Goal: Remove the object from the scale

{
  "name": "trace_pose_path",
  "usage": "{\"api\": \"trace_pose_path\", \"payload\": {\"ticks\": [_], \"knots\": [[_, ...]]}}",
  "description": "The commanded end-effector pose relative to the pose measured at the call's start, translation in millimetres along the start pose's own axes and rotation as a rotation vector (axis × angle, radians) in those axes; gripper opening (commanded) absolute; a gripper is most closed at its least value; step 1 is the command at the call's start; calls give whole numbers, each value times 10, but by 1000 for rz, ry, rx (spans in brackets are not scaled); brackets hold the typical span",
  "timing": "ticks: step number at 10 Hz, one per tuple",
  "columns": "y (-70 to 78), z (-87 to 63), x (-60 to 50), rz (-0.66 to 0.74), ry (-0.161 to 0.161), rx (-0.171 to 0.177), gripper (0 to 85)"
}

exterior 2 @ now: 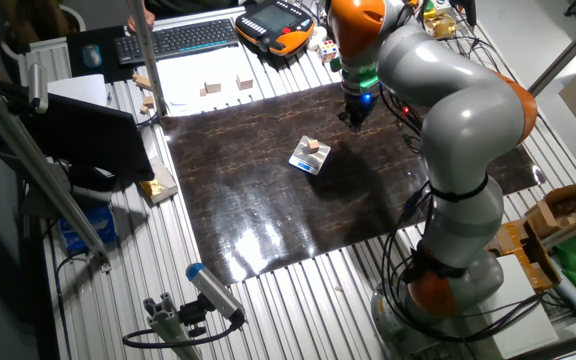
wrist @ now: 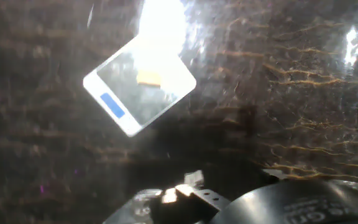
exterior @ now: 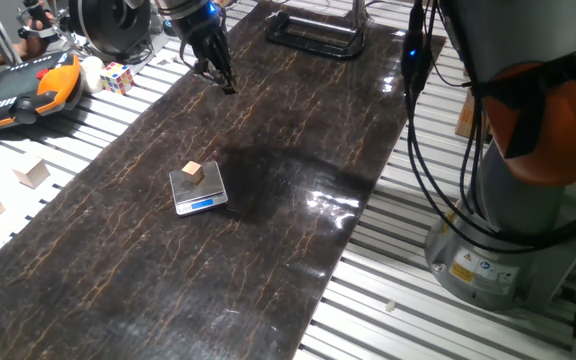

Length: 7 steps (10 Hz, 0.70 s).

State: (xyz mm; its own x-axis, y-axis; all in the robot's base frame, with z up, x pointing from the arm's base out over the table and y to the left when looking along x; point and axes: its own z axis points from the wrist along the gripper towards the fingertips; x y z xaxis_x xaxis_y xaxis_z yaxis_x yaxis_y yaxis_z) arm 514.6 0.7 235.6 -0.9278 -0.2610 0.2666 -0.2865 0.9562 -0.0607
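Observation:
The tiny light-tan wooden cube (exterior: 194,171) sits on the small silver-grey scale (exterior: 199,190), whose blue display strip runs along its near edge, on the dark marbled mat. Both also show in the other fixed view, cube (exterior 2: 313,146) on scale (exterior 2: 309,157), and in the hand view, cube (wrist: 148,77) on scale (wrist: 139,88). My gripper (exterior: 228,86) hangs above the far part of the mat, well away from the scale, and holds nothing. Its dark fingers look drawn together at the tips. It also shows in the other fixed view (exterior 2: 354,122).
A Rubik's cube (exterior: 117,77) and an orange-black pendant (exterior: 23,92) lie beyond the mat's left edge. Larger pale wooden blocks (exterior: 33,174) lie on the slatted table at left. A black frame (exterior: 313,33) stands at the mat's far end. The robot base (exterior: 513,200) stands at right.

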Motion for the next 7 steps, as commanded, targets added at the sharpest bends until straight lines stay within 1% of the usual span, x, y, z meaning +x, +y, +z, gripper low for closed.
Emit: {"api": "trace_pose_path", "payload": {"ticks": [1,3,5,6,7], "knots": [[0,0,1,8,-1,0,7],[-2,1,2,27,-6,0,7],[-3,0,1,58,-21,4,7],[-3,0,1,101,-31,0,7],[-3,0,1,141,-64,7,7]]}}
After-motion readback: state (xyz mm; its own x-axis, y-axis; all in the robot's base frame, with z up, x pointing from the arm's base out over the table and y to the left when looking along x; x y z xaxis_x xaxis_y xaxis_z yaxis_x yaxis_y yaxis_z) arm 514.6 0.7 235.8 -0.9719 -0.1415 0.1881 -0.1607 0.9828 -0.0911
